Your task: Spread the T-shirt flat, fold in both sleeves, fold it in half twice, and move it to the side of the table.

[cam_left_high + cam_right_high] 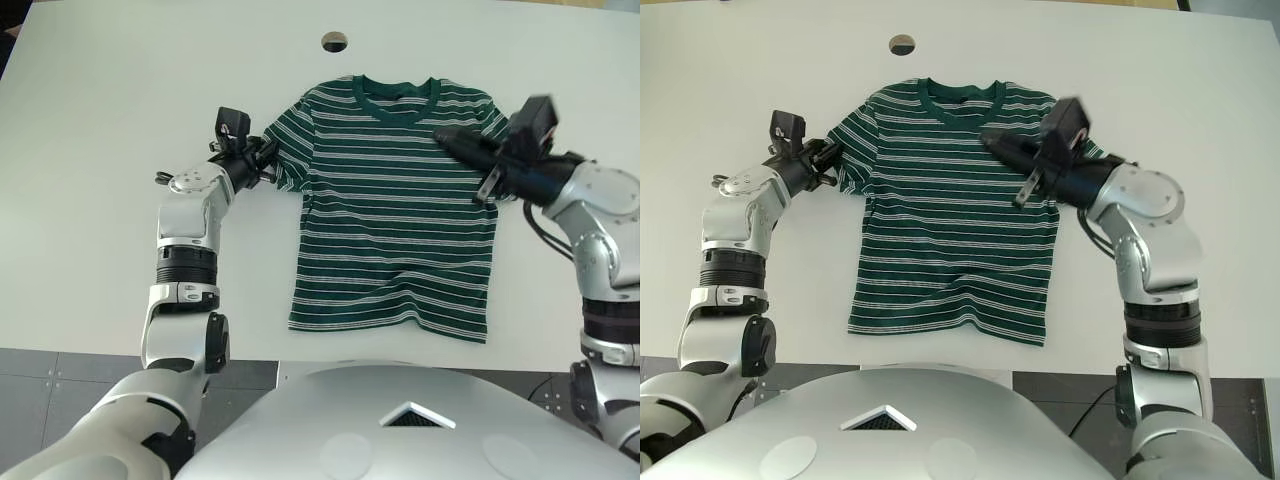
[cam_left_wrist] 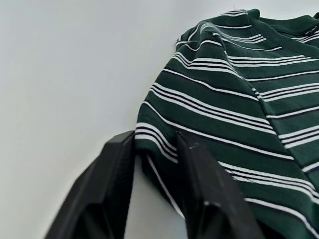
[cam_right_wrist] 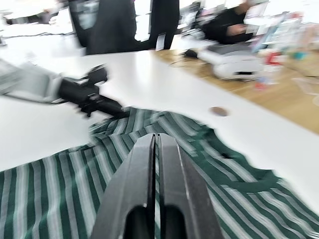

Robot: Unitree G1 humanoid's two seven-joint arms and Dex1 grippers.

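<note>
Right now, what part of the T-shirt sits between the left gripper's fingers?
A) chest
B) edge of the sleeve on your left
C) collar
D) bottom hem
B: the left gripper straddles the sleeve edge at the left side of the T-shirt, far from collar and hem.

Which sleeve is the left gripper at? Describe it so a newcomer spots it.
On the white table lies a green T-shirt with white stripes, collar away from the robot. The sleeve is the short one on the robot's left side. Unlike the other, its hem sits between the open fingers of the left gripper, while the shut right gripper is over the opposite shoulder.
</note>
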